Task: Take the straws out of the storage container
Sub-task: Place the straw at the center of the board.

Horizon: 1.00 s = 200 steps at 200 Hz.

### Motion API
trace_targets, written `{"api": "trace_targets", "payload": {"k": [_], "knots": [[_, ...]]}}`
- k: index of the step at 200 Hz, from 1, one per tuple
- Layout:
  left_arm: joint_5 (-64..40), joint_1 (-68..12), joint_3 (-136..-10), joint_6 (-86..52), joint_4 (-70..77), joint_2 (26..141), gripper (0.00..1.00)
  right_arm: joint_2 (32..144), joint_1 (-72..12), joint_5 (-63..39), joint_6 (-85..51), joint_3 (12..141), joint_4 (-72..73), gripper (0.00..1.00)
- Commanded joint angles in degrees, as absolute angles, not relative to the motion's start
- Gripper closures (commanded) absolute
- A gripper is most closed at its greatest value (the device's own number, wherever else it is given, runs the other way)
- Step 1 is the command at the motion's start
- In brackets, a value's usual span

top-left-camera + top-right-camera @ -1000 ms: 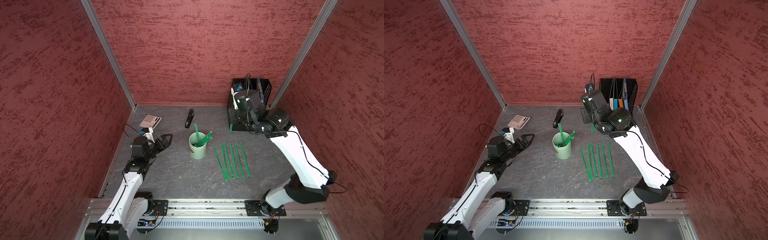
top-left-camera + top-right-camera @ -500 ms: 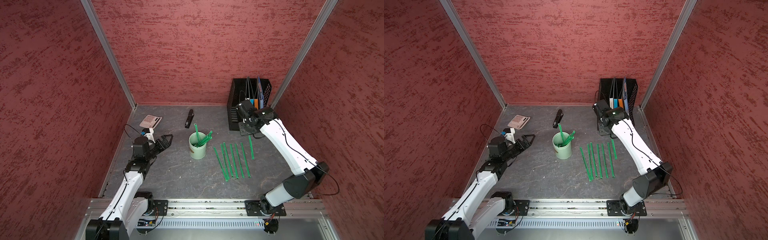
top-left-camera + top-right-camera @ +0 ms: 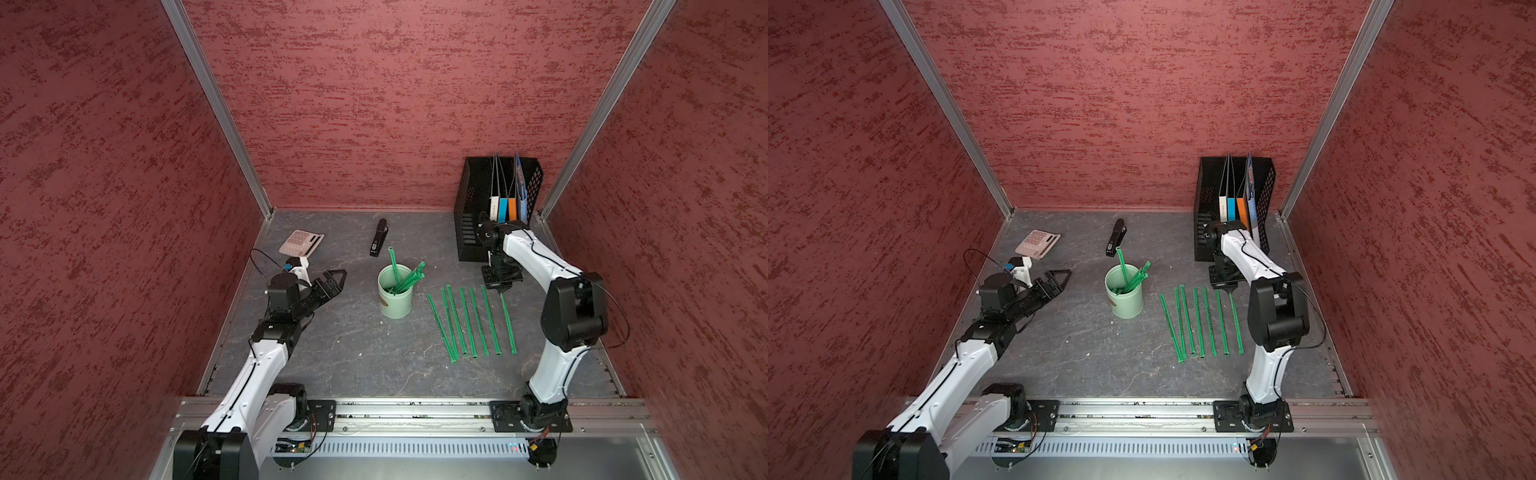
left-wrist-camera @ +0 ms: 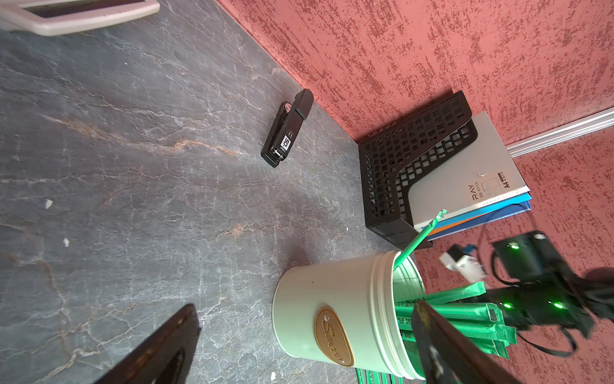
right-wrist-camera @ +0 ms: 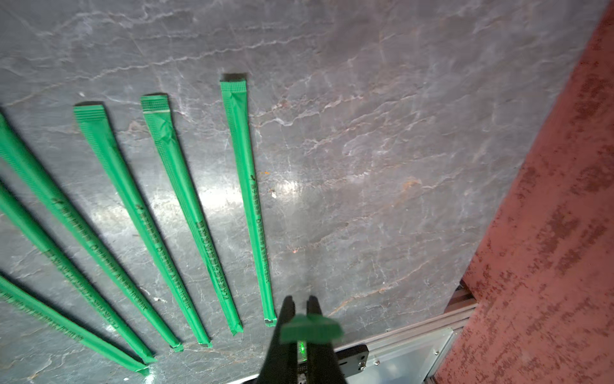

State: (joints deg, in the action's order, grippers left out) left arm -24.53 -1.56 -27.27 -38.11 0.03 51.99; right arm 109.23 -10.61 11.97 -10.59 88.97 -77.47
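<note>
Right end effector (image 5: 300, 301): closed on straw (image 3: 508, 324) end
Straw axis: from rack (image 3: 469, 216) toward rail (image 3: 415, 409)
Left end effector (image 3: 337, 280): wide, empty

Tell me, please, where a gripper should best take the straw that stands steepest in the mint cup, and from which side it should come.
Probably the upper part of that straw, well above the rim of the cup. Come from above at the cup's far side: it rises alone there, while the other straws lean bundled to the robot's right.
</note>
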Motion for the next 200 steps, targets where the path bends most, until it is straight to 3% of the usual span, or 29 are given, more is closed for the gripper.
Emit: {"api": "trace_targets", "payload": {"k": [1, 200], "knots": [[-24.27, -1.49, -26.79, -37.28, 0.48, 52.07, 0.00, 110.73, -9.46, 9.00, -9.15, 89.20, -75.37, 0.98], [-24.26, -1.43, -28.72, -36.32, -0.99, 53.27, 0.00, 117.82, -5.19, 7.72, -8.30, 87.02, -69.94, 0.87]]}}
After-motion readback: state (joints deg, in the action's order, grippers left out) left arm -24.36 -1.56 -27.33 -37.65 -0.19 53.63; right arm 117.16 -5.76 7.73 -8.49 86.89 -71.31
